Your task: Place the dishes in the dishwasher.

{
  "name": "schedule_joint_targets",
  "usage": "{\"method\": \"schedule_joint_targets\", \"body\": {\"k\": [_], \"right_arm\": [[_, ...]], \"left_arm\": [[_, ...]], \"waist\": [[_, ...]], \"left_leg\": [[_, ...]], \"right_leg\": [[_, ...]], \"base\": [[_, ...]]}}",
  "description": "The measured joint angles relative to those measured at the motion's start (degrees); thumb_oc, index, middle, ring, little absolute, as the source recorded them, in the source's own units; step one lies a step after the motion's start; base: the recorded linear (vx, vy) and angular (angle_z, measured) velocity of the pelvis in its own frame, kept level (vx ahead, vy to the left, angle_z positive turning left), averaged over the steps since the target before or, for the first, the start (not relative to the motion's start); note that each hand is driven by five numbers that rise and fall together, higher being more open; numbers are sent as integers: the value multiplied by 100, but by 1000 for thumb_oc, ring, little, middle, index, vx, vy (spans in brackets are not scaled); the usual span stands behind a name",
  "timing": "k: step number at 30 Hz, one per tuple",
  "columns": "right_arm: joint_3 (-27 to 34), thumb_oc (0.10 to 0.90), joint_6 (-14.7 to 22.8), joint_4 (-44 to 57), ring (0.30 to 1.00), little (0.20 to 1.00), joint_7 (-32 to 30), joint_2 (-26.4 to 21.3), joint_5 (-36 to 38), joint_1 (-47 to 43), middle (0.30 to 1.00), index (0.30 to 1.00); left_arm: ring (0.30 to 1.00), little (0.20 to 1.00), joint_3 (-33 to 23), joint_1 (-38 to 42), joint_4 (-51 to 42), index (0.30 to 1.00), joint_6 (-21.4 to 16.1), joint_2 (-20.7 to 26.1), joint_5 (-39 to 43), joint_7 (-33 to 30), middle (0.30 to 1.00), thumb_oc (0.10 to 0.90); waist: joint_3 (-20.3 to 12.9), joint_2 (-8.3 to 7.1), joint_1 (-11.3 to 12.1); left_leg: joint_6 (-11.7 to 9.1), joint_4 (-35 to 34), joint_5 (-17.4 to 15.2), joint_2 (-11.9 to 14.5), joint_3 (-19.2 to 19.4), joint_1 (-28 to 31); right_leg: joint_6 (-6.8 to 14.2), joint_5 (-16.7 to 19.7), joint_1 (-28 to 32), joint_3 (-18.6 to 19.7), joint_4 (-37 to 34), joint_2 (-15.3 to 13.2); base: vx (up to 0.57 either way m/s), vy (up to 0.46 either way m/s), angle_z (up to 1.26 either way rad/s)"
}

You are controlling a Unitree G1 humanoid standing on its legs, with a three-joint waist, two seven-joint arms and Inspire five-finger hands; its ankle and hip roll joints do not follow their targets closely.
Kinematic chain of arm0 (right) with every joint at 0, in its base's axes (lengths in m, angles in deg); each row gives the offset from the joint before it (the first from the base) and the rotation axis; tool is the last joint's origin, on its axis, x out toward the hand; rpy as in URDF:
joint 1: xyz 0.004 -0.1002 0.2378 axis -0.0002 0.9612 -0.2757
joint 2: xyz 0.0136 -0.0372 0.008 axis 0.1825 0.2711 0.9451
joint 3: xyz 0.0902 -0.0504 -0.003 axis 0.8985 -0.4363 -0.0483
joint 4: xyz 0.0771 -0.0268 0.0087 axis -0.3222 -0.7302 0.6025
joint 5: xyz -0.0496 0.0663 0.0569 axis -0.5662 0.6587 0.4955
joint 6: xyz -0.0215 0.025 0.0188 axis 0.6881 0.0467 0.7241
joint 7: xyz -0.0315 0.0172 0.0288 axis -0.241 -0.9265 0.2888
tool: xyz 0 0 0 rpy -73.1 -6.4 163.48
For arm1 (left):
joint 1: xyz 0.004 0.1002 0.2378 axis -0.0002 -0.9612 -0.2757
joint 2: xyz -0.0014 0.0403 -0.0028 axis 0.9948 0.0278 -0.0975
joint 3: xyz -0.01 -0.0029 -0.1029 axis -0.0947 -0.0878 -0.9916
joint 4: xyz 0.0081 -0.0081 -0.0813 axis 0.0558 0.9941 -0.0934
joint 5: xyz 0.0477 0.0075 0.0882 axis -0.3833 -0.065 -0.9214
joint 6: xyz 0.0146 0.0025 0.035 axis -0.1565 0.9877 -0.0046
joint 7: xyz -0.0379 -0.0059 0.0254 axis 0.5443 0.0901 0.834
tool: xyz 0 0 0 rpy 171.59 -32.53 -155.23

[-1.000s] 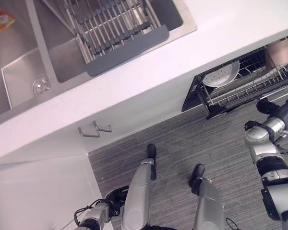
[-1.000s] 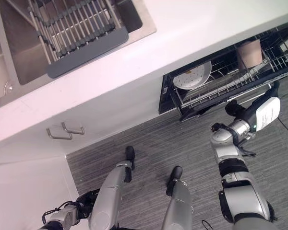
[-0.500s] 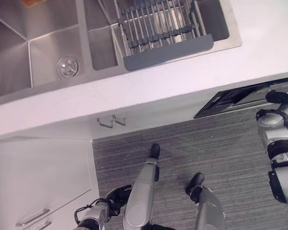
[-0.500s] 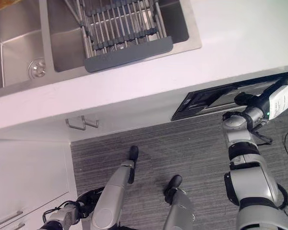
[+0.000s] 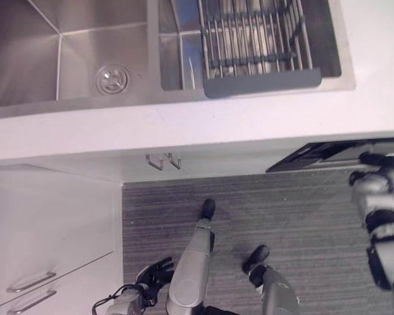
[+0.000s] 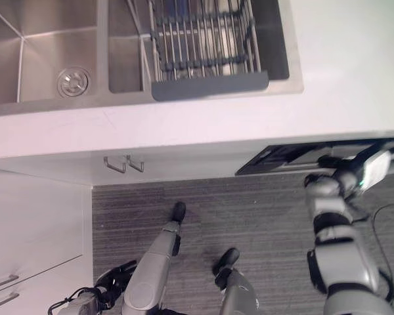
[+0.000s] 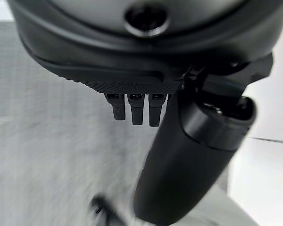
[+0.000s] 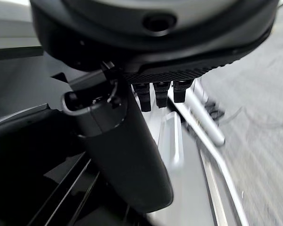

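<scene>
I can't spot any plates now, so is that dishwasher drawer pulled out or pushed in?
Nearly pushed in: a thin dark strip of the dishwasher drawer pokes out under the counter, with the right hand at its front.

I am seeing the dishwasher rack [image 6: 295, 156] sliding back under the countertop [image 6: 203, 128]: a second ago it was standing pulled out, with a plate and a cup showing in it, and now just a thin dark strip is left below the countertop edge. My right hand [image 6: 333, 162] is following it in, ending against that strip. The head camera is swinging too, so the sink [image 5: 72, 52] is now lying square across the top.
</scene>
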Motion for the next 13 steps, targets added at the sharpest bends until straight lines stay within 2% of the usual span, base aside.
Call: {"method": "schedule_joint_targets", "body": {"k": [1, 2, 3, 4, 5, 7, 9, 11, 13], "right_arm": [[-46, 800, 101, 172, 900, 900, -1, 63, -58, 185, 900, 900], [-232, 800, 375, 629, 900, 900, 10, 273, -267, 700, 900, 900], [-274, 800, 456, 729, 900, 900, 13, 338, -331, 827, 900, 900], [-319, 800, 650, 801, 900, 900, 29, 448, -450, 951, 900, 900], [-430, 800, 848, 764, 900, 900, 132, 468, -574, 1095, 900, 900], [-514, 800, 1089, 803, 900, 900, 529, 471, -889, 1450, 900, 900], [-535, 800, 965, 780, 900, 900, 957, 531, -1003, 1873, 900, 900], [-405, 800, 797, 619, 900, 900, 1210, 609, -1130, 2234, 900, 900], [-353, 800, 538, 301, 900, 900, 1442, 722, -1211, 2572, 900, 900]], "left_arm": [[900, 900, -4, 28, 1, 900, -34, 2, -83, -137, 900, 800], [900, 900, -5, 132, -94, 900, -159, 4, -397, -691, 900, 800], [900, 900, -19, 124, -122, 900, -206, 14, -466, -830, 900, 800], [900, 900, -74, 174, -82, 900, -405, 44, -490, -1012, 900, 800], [900, 900, -236, 318, 59, 900, -784, 88, -495, -1168, 900, 800], [900, 900, -678, 434, 299, 900, -882, 336, -312, -1118, 900, 800], [900, 900, -1043, 307, 287, 900, -924, 537, -177, -1137, 900, 800], [900, 900, -1216, 164, 176, 900, -949, 624, -117, -1139, 900, 800], [900, 900, -1237, -51, 131, 900, -939, 695, -402, -1178, 900, 800]], "waist": [[-1, -15, -21], [-9, -26, -85], [-9, -24, -124], [-28, -26, -173], [-62, 2, -277], [-148, 56, -449], [-419, 194, -621], [-573, 338, -763], [-813, 492, -882]], "left_leg": [[-8, 0, -26, 14, 13, 54], [24, 37, -80, 30, 79, 195], [35, 56, -88, 28, 99, 228], [14, 105, -148, 45, 153, 249], [9, 150, -228, 83, 267, 298], [103, 183, -302, 80, 517, 507], [139, 225, -434, 54, 660, 555], [171, 211, -440, 20, 778, 647], [182, 215, -485, -4, 882, 696]], "right_leg": [[5, 7, 67, 3, -39, 4], [9, 11, 212, 35, -93, -9], [11, 22, 247, 37, -90, -9], [4, 8, 264, 101, -97, -26], [10, 26, 243, 206, -104, -56], [26, 22, 361, 356, -90, -139], [68, 43, 402, 462, -113, -196], [96, 65, 426, 521, -157, -261], [209, 137, 449, 622, -245, -258]], "base": [[-60, 131, -11], [-74, 87, -12], [-91, 57, -17], [-38, 180, -28], [-39, 232, -29], [-33, 230, -40], [-63, 114, -35], [-50, 40, -21], [-101, 48, -28]]}}
